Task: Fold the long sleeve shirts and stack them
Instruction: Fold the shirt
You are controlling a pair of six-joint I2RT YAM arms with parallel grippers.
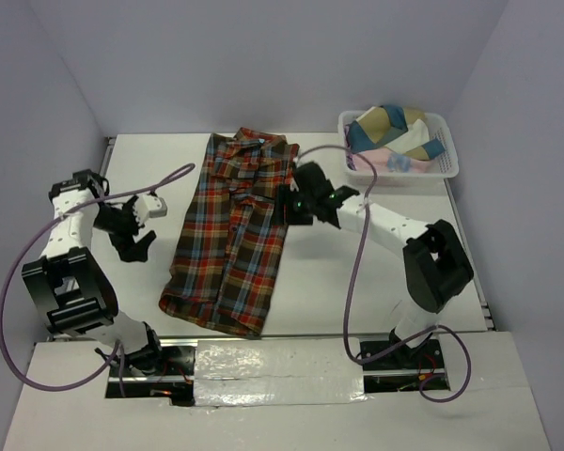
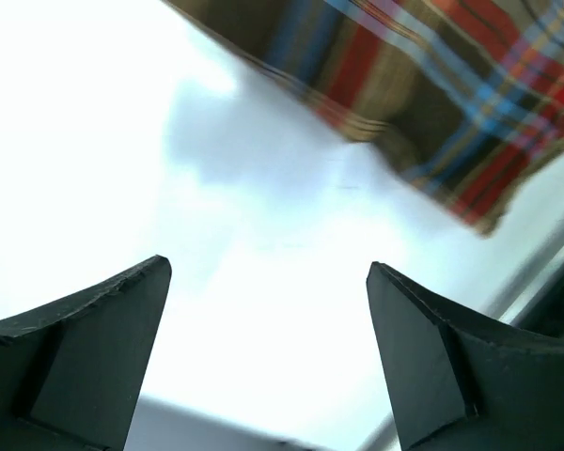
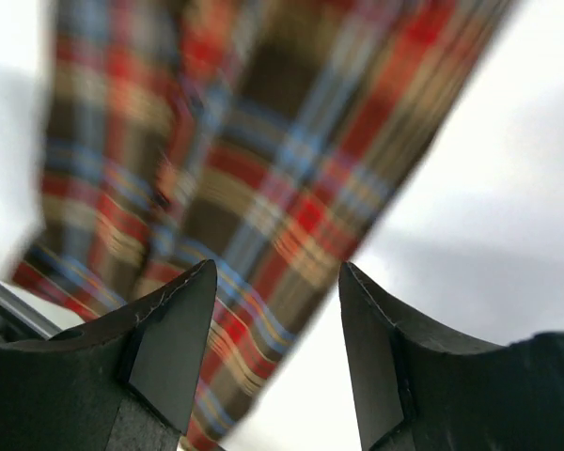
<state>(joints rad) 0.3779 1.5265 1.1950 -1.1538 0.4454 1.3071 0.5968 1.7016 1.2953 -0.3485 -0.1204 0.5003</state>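
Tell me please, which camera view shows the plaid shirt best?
The top external view: the whole plaid shirt is visible, collar to hem. The left wrist view catches only one edge of it; the right wrist view shows a blurred close-up part.

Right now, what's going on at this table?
A plaid shirt lies flat on the table, collar at the far end, and looks folded in lengthwise. Neither arm is holding it. The left gripper hovers wide open over bare table to the shirt's left. The right gripper sits at the shirt's right edge with its jaws apart and nothing between them. A white basket in the far right corner holds more clothes.
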